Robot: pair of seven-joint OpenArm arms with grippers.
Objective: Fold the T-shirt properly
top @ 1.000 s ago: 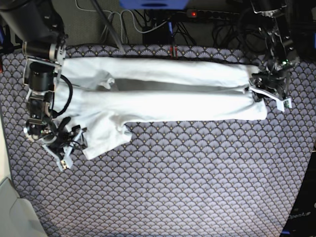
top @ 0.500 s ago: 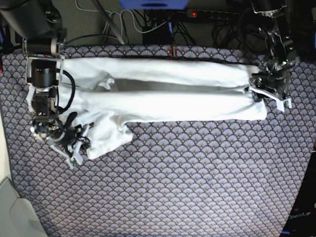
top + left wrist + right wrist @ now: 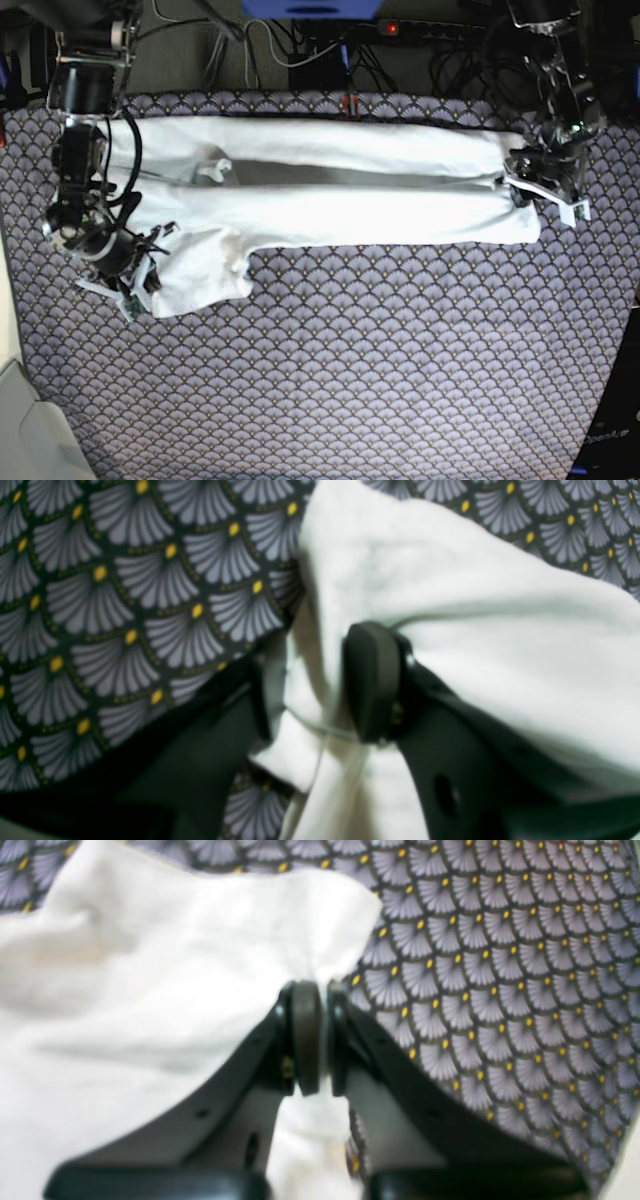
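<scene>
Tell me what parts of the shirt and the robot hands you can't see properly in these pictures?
- Left wrist view: the left gripper's fingers are over the T-shirt, hiding how much cloth is pinched.
- Right wrist view: blurred; the right gripper nips a thin edge, layers uncountable.
- Base view: the arm hides the sleeve corner at the right gripper; the left gripper is too small.
- The collar can't be made out.
</scene>
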